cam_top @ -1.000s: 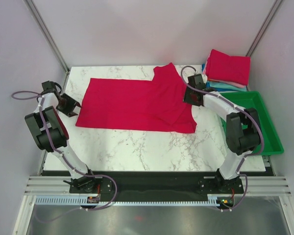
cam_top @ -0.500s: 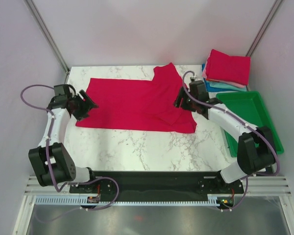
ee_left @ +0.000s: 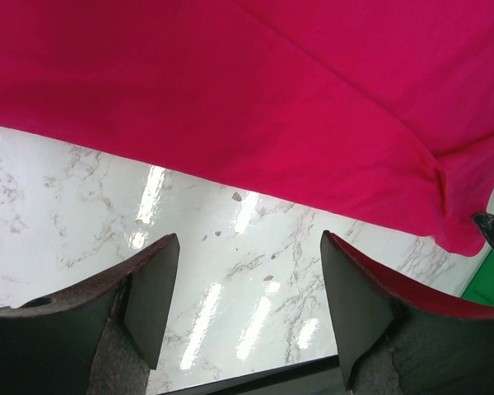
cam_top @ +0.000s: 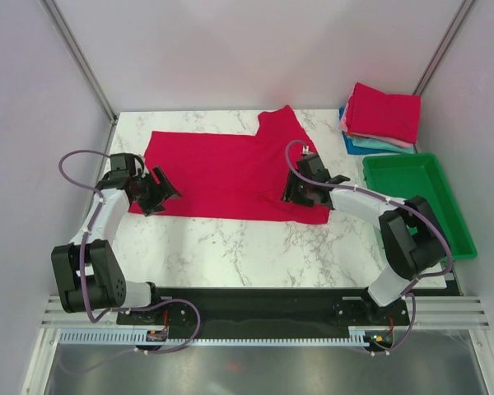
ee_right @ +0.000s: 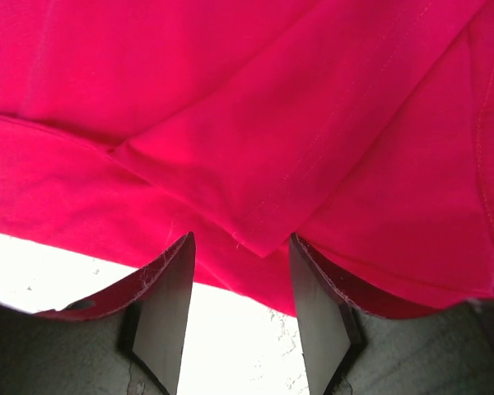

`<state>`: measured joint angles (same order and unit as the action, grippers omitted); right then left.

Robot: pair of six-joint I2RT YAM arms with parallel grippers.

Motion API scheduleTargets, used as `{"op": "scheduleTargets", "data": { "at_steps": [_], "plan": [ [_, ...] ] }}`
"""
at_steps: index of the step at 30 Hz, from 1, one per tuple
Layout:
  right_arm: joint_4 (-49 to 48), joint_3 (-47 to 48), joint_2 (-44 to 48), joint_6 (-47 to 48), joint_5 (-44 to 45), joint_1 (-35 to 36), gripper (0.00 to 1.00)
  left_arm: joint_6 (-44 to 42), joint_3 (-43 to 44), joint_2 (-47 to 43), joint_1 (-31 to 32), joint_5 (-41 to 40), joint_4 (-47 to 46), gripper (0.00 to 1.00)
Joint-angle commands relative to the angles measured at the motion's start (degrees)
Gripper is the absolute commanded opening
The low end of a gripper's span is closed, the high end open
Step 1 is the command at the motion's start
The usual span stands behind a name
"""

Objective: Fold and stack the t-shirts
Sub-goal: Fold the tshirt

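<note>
Because the crimson t-shirt (cam_top: 214, 169) lies spread flat across the upper middle of the table (cam_top: 230, 247), with its right part doubled over itself and 1 flap reaching toward the top edge, I hold my 2 tools at its near hem, 1 at each lower corner. I judge that is where the next lengthwise fold has to be picked up. My left gripper (cam_top: 160, 191) sits at the shirt's lower-left corner with its jaws spread wide. In the left wrist view they frame bare marble, with the hem just beyond them toward the top of the frame, so nothing is held. My right gripper (cam_top: 290, 192) is at the lower-right corner, also parted, and in the right wrist view a doubled edge of cloth pokes down between the jaws without being pinched. My left arm rises from its base at the lower left, runs up the left side of the frame and bends so the tool points rightward at the cloth. My right arm climbs from the lower right, elbows out beside the green tray (cam_top: 412, 158) and stretches its forearm low and leftward. The stack of folded shirts (cam_top: 384, 115) sits in the upper right corner, red on top with pink, teal and blue edges beneath, well apart from both tools.
</note>
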<state>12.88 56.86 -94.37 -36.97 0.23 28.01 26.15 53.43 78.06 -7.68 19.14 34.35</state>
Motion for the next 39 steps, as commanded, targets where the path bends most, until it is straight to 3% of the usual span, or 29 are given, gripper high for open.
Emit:
{"op": "scheduleTargets", "data": {
  "at_steps": [1,12,18,28,35,39],
  "plan": [
    [-0.8,0.5,-1.5,-1.0,2.0,-0.1,0.57,-2.3,0.5,-1.4,0.3,2.6,-1.9,0.76],
    [-2.1,0.1,-4.4,-1.1,2.7,0.3,0.54,-2.2,0.4,-1.7,0.3,3.4,-2.1,0.76],
    [-4.0,0.2,-6.0,-1.0,2.1,0.3,0.46,-2.2,0.3,-1.8,0.3,3.4,-2.2,0.76],
    [-3.0,1.3,-5.0,-0.6,3.8,0.3,0.08,-2.2,0.4,-2.0,0.3,3.4,-2.2,0.76],
    [3.8,9.2,-5.1,1.5,6.8,0.4,0.04,-2.2,0.4,-2.5,0.3,3.6,-2.2,0.76],
    [7.8,19.9,-10.9,3.8,7.9,0.3,0.04,-2.2,0.4,-2.7,0.4,3.7,-2.1,0.76]
  ]
}}
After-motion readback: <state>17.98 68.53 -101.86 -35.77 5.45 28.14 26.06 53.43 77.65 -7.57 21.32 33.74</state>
